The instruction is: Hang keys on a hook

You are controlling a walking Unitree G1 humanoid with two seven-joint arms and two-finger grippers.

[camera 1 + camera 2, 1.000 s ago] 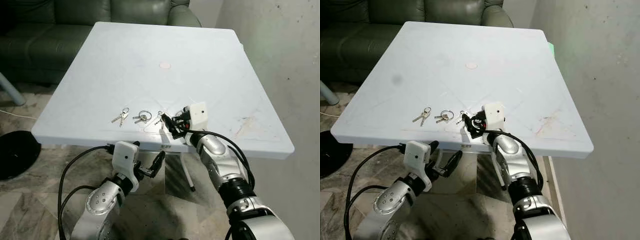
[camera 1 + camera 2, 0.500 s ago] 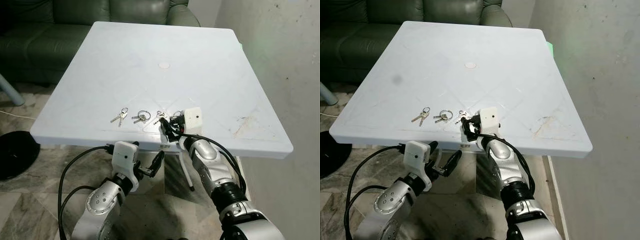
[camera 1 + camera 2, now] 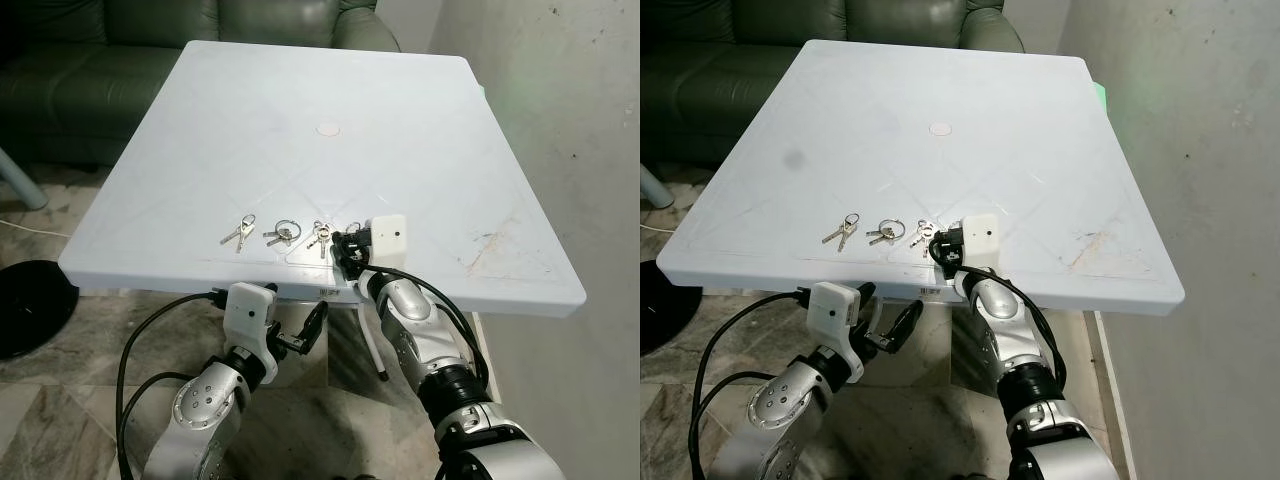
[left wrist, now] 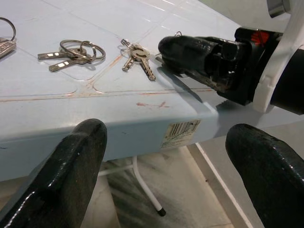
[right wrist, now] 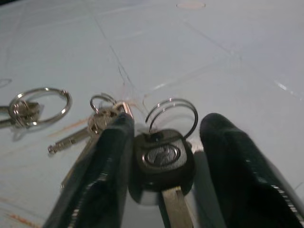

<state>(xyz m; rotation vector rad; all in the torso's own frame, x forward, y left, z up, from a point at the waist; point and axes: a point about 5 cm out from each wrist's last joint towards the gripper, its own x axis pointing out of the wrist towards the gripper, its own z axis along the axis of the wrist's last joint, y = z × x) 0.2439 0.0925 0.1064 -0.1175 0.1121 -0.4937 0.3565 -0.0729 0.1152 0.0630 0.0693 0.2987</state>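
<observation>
The right gripper [image 5: 161,156] is straddling a black-headed key [image 5: 163,159] on the desk [image 3: 400,120], jaws spread, not yet pinching; lifting and hanging are remaining.

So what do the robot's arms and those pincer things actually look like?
Both arms are shiny silver metal with rounded joints and dark bands, and black cables loop along them. Each wrist carries a white boxy block. The left pincer and the right pincer each have two long, thick black fingers with rounded tips.
</observation>
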